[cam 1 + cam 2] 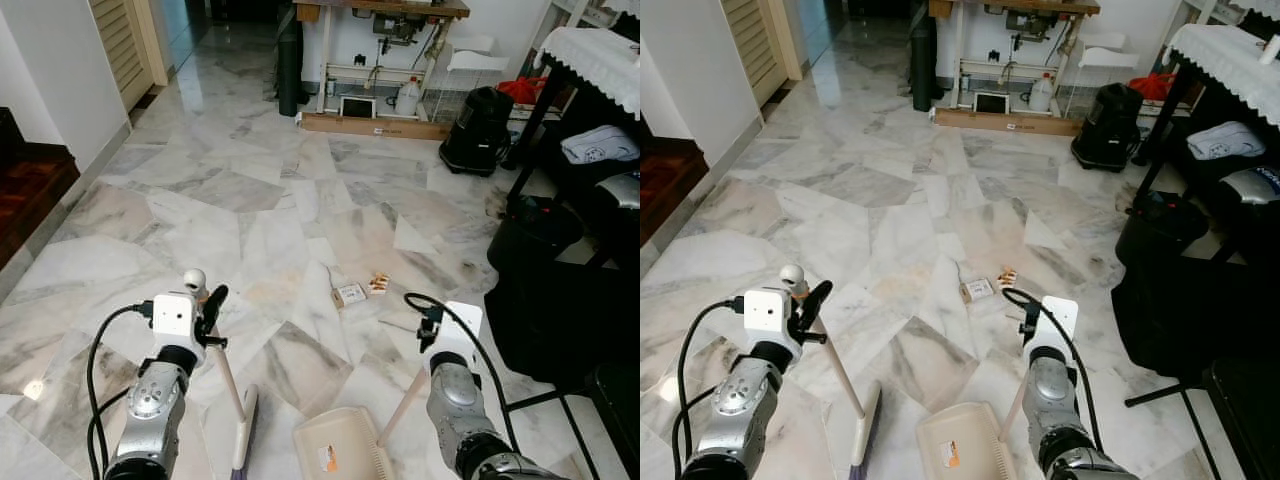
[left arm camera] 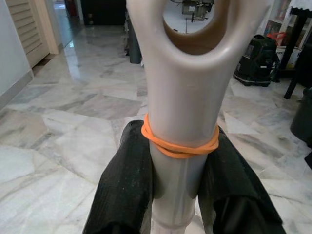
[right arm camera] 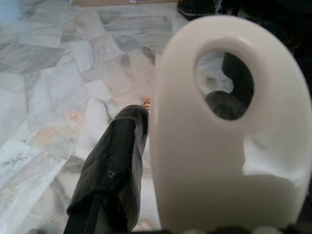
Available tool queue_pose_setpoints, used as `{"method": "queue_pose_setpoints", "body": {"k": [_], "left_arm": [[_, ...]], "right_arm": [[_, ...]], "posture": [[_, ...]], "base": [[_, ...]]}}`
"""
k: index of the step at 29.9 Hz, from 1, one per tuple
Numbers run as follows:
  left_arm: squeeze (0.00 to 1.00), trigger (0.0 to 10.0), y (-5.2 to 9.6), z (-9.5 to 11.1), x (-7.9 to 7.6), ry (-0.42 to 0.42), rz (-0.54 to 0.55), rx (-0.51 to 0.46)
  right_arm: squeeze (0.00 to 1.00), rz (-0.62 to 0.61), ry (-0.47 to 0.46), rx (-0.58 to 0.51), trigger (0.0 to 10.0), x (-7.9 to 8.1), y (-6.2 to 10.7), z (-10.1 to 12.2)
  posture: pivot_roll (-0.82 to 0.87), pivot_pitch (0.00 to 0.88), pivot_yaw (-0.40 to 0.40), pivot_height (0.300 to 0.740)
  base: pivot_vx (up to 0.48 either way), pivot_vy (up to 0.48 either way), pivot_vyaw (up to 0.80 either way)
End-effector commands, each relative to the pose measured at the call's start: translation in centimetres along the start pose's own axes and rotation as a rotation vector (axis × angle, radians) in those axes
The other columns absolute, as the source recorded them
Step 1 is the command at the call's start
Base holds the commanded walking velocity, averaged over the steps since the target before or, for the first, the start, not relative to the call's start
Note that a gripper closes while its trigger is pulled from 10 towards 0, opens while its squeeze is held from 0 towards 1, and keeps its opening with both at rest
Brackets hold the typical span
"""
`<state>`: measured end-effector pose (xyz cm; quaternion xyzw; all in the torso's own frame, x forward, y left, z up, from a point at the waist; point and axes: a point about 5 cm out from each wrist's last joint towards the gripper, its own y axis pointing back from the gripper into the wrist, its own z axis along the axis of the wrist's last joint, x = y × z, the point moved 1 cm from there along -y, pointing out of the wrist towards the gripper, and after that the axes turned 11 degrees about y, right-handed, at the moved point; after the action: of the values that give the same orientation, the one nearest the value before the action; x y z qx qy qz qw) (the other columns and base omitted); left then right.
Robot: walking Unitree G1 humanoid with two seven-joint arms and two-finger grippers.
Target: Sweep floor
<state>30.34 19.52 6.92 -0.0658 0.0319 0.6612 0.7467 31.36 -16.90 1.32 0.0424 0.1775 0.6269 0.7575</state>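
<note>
A marble floor fills most of the frame, pale with grey veins. Along the top edge stands a sewing counter, and a black vacuum sits at upper right. At lower centre lies a beige dustpan, mouth up-frame, its handle rising rightward to the right end effector, which is clenched around the handle's looped end. Just left of it, the broom rests its head on the floor at the bottom edge, the stick slanting up-left into the left end effector, both fingers clamped on the stick below an orange rubber band. Mid-frame, slightly right of centre, lie scraps of litter, a small pale packet and an orange crumpled bit, up-frame of the dustpan.
</note>
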Motion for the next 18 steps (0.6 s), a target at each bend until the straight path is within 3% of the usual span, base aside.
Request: {"method": "queue_pose_setpoints", "body": {"k": [1, 14, 18], "left_arm": [[0.0, 10.0, -0.66, 0.83, -0.68, -0.022, -0.042, -0.029], [0.0, 10.0, -0.57, 0.17, -1.3, -0.1, -0.068, 0.001], [0.0, 10.0, -0.55, 0.1, -1.21, -0.103, -0.057, 0.002]], "right_arm": [[0.0, 0.005, 0.023, -0.005, 10.0, -0.41, -0.09, 0.01], [0.0, -0.002, 0.014, 0.006, 10.0, -0.51, 0.02, -0.29], [0.0, 0.002, 0.014, 0.006, 10.0, -0.33, 0.03, -0.25]], "posture": [[0.01, 0.006, -0.096, 0.74], [0.01, 0.002, -0.094, 0.74], [0.01, 0.0, -0.095, 0.74]], "base": [[0.0, 0.0, 0.0], [0.0, 0.0, 0.0], [-0.289, 0.0, 0.0]]}}
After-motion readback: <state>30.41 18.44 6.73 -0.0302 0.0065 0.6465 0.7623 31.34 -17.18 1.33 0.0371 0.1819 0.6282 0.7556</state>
